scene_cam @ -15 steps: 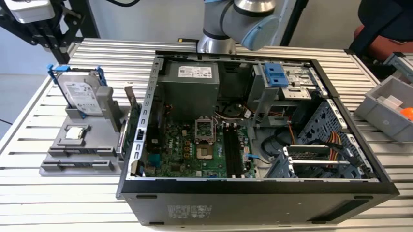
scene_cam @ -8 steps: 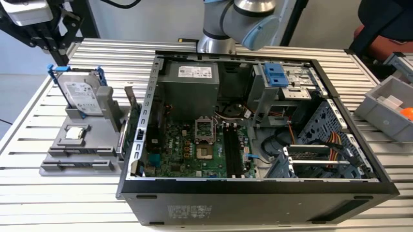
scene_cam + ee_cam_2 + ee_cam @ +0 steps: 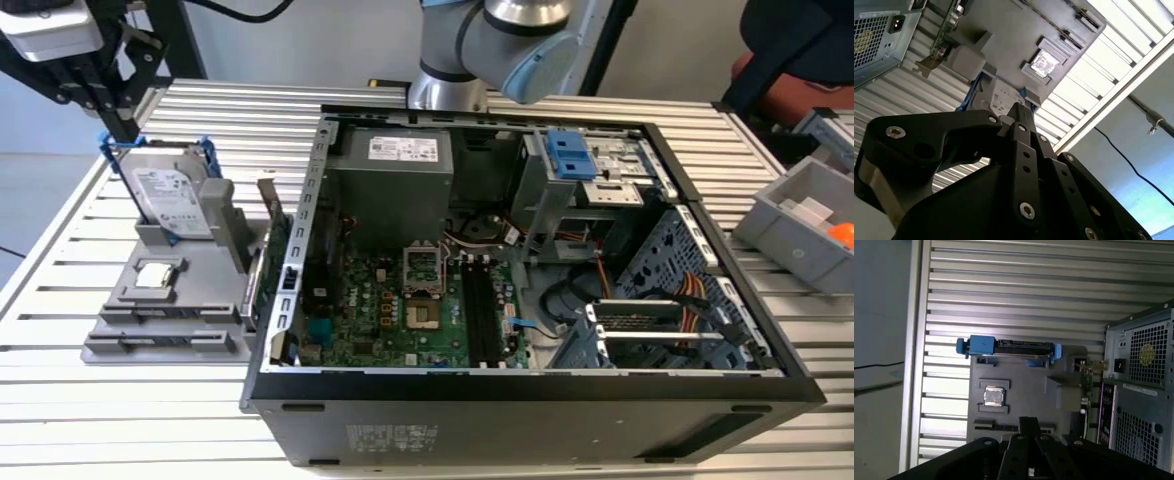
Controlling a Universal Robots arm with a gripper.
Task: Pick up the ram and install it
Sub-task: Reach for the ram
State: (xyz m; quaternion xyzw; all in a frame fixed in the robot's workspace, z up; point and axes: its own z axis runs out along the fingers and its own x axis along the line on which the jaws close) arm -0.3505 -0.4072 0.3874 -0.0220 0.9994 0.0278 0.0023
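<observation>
Over one gray holder (image 3: 1026, 390), one gripper (image 3: 1029, 421) hovers near one hard drive.

— What colours is the ribbed metal counter (image 3: 240, 110)?
— Silvery, striped end to end with dark grooves.
— And the big open steel computer case (image 3: 534, 420)?
— Black, and the flat motherboard (image 3: 387, 310) is green with black slots.
— The moulded plastic parts holder (image 3: 160, 320)?
— Plain grey. The small square processor chip (image 3: 158, 274) is silvery, and the boxy hard drive (image 3: 171, 200) is grey with a white label and a blue frame.
— The jointed metal pincer (image 3: 1021, 115)?
— Matt black, dotted with silvery screw heads.
</observation>
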